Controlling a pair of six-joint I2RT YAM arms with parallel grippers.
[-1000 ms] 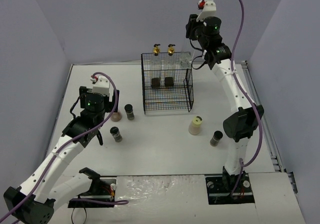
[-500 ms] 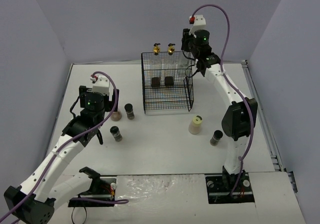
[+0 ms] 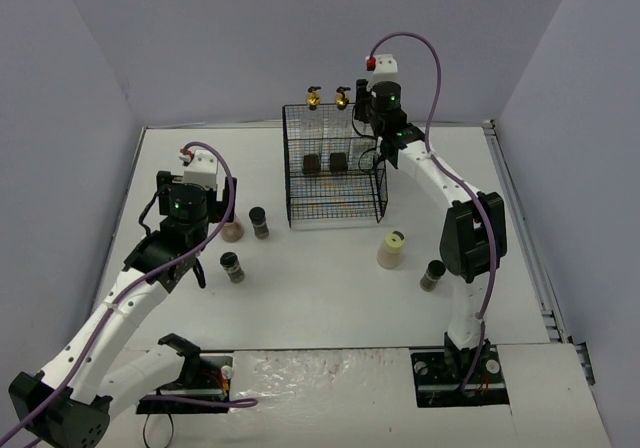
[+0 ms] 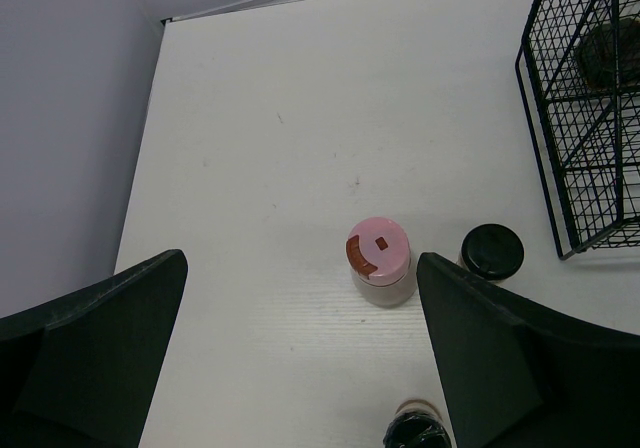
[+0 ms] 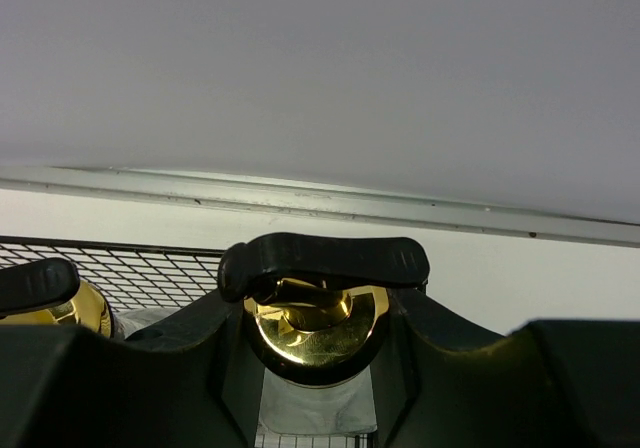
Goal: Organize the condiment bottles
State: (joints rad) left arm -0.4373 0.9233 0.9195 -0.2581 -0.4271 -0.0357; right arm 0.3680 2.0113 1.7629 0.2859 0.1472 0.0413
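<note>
Viewed from my remote console, a white table (image 3: pixel 300 298) sits boxed in on three sides by plain lavender-grey panels: a back wall (image 3: pixel 230 38), a left wall (image 3: pixel 50 118) and a right wall (image 3: pixel 590 118). A metal rail (image 3: pixel 535 258) lines the table's right edge. A pale metal strip (image 5: pixel 300 193) runs along the foot of the back wall. The light is soft and even, and the shadows are faint.

overhead and wrist views share rack (image 3: pixel 336 208)
</note>
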